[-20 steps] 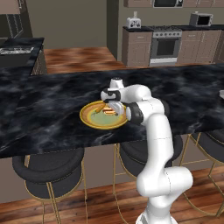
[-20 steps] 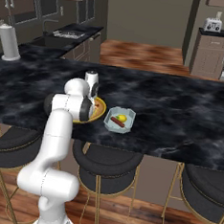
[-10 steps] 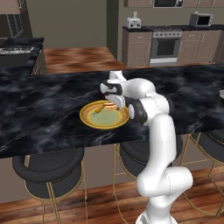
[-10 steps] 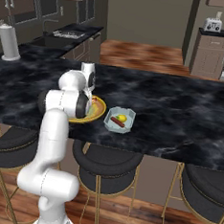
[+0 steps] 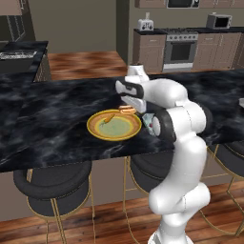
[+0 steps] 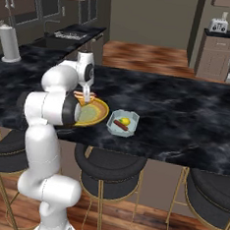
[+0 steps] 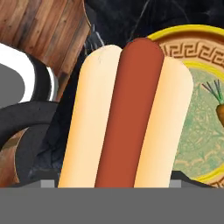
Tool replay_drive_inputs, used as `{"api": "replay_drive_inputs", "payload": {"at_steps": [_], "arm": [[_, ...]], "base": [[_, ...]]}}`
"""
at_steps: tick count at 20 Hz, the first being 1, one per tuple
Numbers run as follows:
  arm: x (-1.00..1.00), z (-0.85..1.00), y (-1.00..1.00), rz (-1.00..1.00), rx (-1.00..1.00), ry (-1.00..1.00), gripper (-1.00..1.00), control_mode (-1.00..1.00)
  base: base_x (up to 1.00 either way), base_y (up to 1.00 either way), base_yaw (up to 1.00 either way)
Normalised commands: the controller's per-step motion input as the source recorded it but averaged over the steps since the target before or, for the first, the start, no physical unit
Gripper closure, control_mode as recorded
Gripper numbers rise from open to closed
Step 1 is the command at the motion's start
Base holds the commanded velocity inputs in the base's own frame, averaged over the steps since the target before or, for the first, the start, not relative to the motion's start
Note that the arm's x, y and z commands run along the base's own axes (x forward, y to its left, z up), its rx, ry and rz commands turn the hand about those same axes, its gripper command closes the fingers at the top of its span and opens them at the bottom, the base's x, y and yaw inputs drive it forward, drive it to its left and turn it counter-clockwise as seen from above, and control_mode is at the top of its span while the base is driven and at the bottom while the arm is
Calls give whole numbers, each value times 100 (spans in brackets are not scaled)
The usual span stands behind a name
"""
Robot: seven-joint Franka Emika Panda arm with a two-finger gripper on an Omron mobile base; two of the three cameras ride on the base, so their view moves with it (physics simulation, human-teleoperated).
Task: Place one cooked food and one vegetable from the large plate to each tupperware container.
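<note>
The gripper (image 5: 127, 110) is clamping a hot dog (image 7: 124, 113) across its bun, jaws standing wide around it, and holding it just above the far rim of the large plate (image 5: 97, 131), where a carrot (image 5: 109, 117) is lying; one tupperware container (image 6: 122, 123) is sitting just beside the plate with a sausage and something yellow inside; the bun is probably behaving soft and light, so a gentle mid-length hold seems safest.
</note>
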Motion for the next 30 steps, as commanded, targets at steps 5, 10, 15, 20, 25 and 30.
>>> {"api": "replay_drive_inputs", "payload": {"at_steps": [5, 10, 15, 20, 25, 30], "arm": [[-100, 31, -24, 0, 0, -4, 100, -100], [-100, 12, -20, 0, 0, -2, 100, -100], [-39, 0, -4, 1, 0, 0, 100, -100], [1, 0, 0, 0, 0, 0, 100, -100], [0, 0, 0, 0, 0, 0, 100, 100], [0, 0, 0, 0, 0, 0, 100, 100]], "base": [[0, 0, 0], [0, 0, 0], [0, 0, 0], [0, 0, 0], [0, -85, 0], [6, -100, 0]]}}
